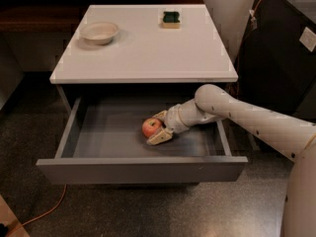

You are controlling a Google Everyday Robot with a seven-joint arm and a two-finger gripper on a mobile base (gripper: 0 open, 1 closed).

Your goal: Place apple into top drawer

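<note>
The top drawer is pulled wide open below the white table top, and its grey floor shows. The red apple with a yellowish patch sits low inside the drawer, right of the middle. My gripper reaches in from the right at the end of the white arm. One beige finger is behind the apple and the other in front of it, both opened away from its sides. The apple is at or just above the drawer floor; I cannot tell whether it touches.
A beige bowl stands at the back left of the table top. A green-and-yellow sponge lies at the back right. A dark cabinet stands to the right. An orange cable runs over the floor at the lower left.
</note>
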